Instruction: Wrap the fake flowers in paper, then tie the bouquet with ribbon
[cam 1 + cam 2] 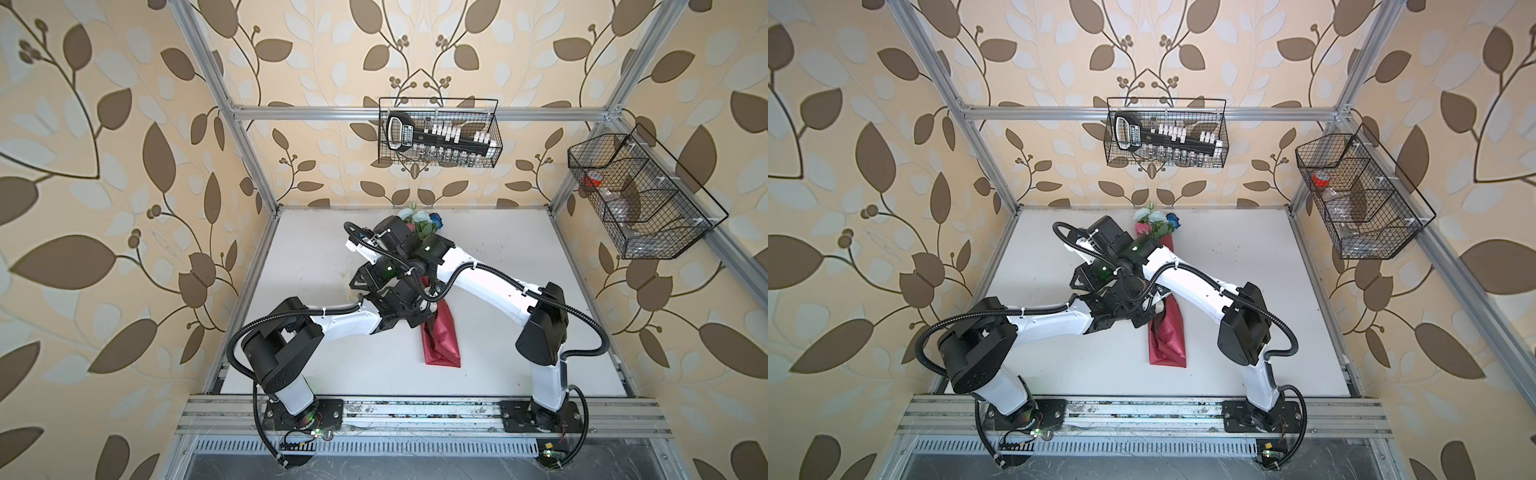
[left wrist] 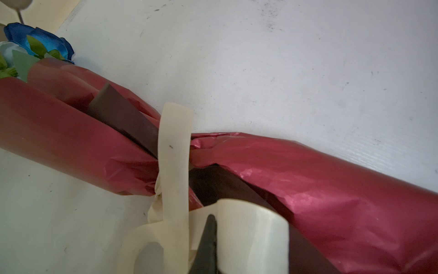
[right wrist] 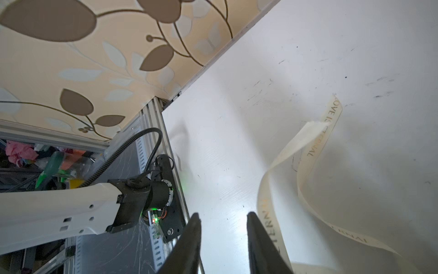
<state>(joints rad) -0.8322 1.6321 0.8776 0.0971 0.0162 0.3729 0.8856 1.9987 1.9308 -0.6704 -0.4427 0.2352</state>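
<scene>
I see the bouquet of fake pink, pale-blue and dark-blue flowers [image 1: 419,220] lying on the white desk [image 2: 284,71], its stems inside a shiny red wrapping sheet [image 2: 331,189] cinched by a cream printed ribbon [image 2: 174,151]. My left end effector [image 2: 209,227] is clenched and seems to be pinching that ribbon; the view is tight. My right end effector [image 3: 224,213] is released, with the ribbon tail beside it.

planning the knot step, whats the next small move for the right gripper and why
Probably shift the right gripper onto the loose ribbon and close. Its jaws stand open on nothing, the ribbon lies just beside one finger, and the left gripper is shut on the end looped round the red wrap.
</scene>
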